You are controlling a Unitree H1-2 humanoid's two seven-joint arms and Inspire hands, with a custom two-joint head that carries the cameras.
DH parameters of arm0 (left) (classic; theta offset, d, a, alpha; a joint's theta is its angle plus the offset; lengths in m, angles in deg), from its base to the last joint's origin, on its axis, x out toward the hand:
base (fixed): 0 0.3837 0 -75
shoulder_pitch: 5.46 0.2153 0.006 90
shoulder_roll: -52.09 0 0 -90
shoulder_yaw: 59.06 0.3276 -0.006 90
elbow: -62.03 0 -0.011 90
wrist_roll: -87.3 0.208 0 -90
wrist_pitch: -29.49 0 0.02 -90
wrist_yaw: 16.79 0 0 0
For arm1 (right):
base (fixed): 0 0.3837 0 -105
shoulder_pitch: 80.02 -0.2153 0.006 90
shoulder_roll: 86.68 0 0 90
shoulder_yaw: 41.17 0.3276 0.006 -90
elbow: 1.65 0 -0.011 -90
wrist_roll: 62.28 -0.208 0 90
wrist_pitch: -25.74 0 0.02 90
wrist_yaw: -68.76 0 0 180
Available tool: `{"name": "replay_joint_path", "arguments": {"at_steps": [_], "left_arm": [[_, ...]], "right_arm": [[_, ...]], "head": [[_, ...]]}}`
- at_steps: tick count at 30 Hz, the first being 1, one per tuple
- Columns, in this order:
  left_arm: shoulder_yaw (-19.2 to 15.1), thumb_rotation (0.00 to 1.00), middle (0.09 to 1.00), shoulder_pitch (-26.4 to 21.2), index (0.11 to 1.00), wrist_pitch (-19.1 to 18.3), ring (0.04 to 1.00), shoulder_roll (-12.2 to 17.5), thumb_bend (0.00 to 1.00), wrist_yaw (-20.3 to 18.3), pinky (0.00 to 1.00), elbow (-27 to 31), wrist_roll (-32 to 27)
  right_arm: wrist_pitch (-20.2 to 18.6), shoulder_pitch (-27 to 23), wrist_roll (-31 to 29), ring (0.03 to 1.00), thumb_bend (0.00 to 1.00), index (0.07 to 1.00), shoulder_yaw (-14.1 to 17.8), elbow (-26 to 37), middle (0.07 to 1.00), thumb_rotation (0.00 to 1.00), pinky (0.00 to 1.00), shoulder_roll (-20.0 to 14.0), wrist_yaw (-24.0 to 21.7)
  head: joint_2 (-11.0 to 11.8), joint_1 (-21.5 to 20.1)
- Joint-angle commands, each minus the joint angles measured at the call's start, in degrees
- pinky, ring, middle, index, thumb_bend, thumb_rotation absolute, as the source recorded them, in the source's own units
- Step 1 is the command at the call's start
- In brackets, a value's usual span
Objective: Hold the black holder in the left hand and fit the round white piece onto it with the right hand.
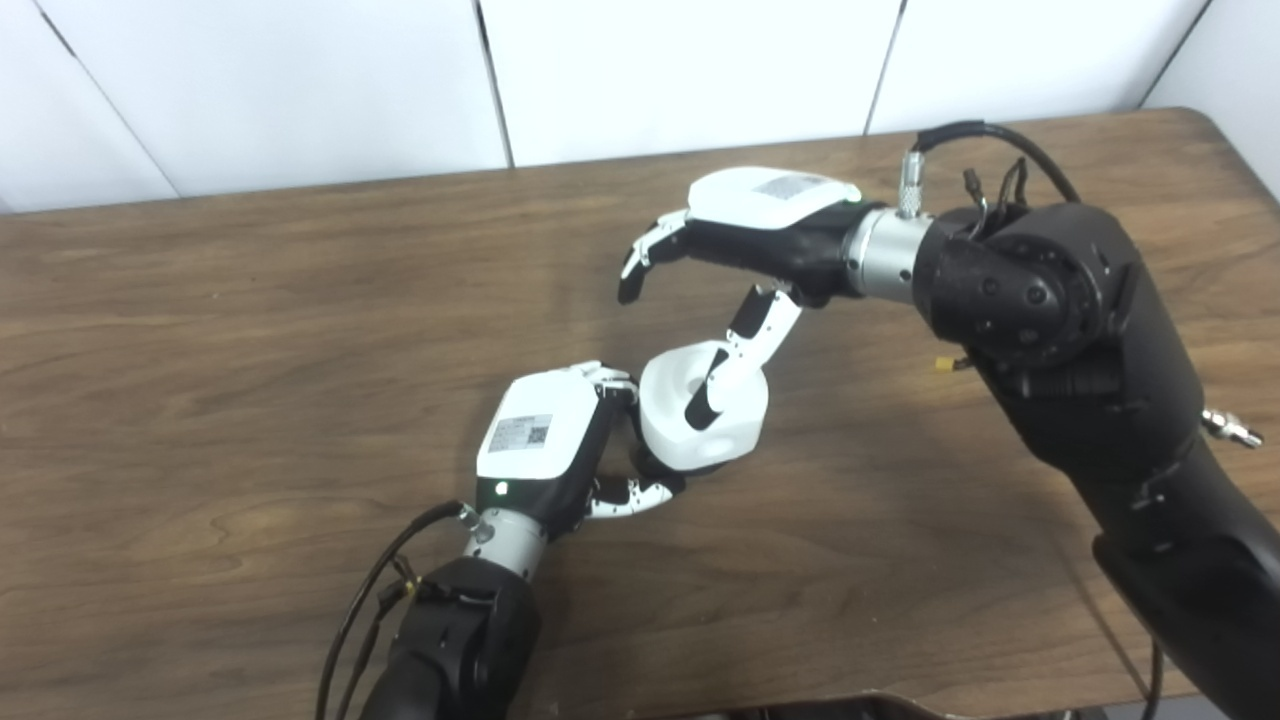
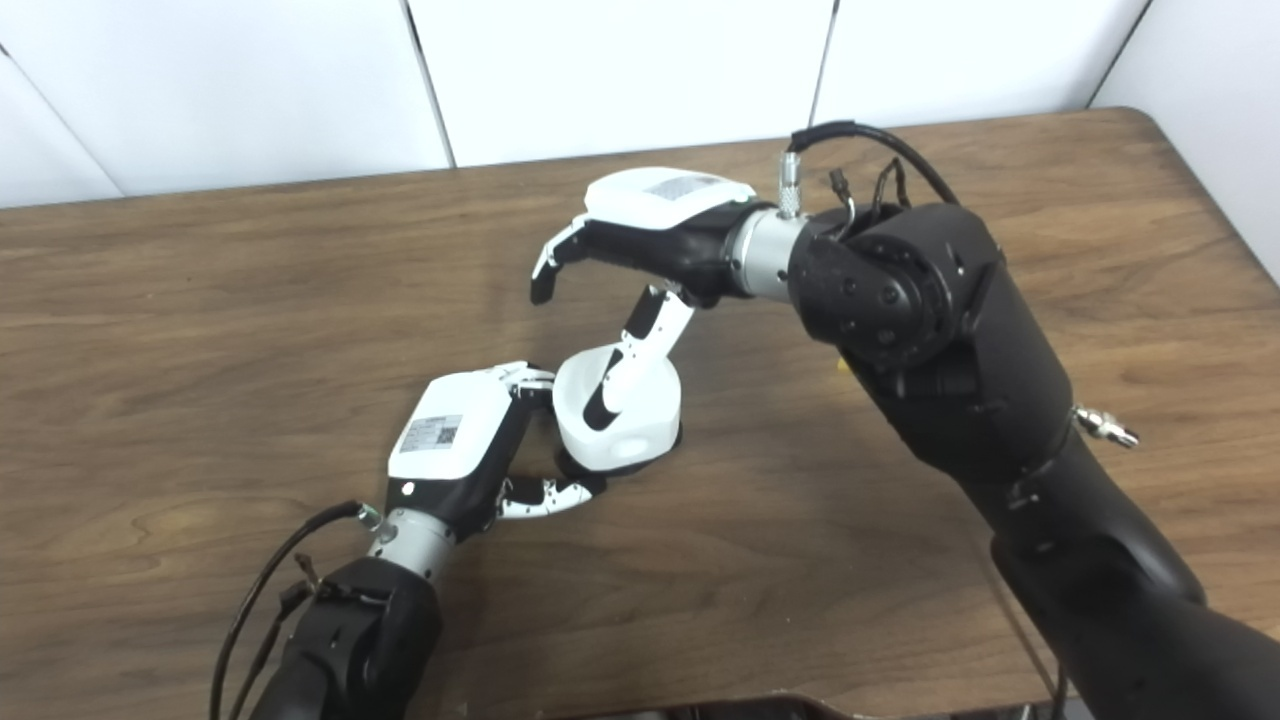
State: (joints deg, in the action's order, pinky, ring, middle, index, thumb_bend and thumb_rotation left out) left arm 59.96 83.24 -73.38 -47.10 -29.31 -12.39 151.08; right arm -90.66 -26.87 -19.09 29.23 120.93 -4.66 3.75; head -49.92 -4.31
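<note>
The round white piece [image 1: 665, 395] sits at the table's middle, on top of the black holder [image 1: 648, 462], of which only a dark sliver shows under its lower left edge. My left hand [image 1: 545, 440] is closed around the holder from the left, with its fingers against the piece's side and its thumb beneath. My right hand [image 1: 740, 230] hovers above and behind the piece, open, with its fingers curled forward and off the piece. Its thumb [image 1: 735, 355] reaches down across the piece's top; I cannot tell if it touches.
The brown wooden table [image 1: 250, 330] stretches to a white panelled wall at the back. My right forearm [image 1: 1080, 340] and its cable fill the right side. A dark edge shows at the bottom middle of the picture.
</note>
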Motion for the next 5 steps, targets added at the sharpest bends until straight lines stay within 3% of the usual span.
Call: {"name": "replay_joint_path", "arguments": {"at_steps": [1, 5], "left_arm": [[0.7, 0.05, 0.766, -0.1, 0.489, 0.2, 0.847, -0.2, 0.52, -0.9, 0.83, -1.8, 0.7], [0.9, 0.05, 0.768, -0.3, 0.489, 0.1, 0.849, -0.1, 0.52, -1.2, 0.83, -1.8, 1.1]], "right_arm": [[-0.4, -4.0, -0.3, 0.919, 1.00, 0.784, 2.0, 1.1, 0.877, 0.48, 0.84, -0.6, -0.3], [-0.4, -6.5, 0.0, 0.914, 1.00, 0.794, 3.7, 0.7, 0.880, 0.48, 0.80, -0.7, -2.1]], "head": [[0.0, 0.0], [0.0, 0.0]]}}
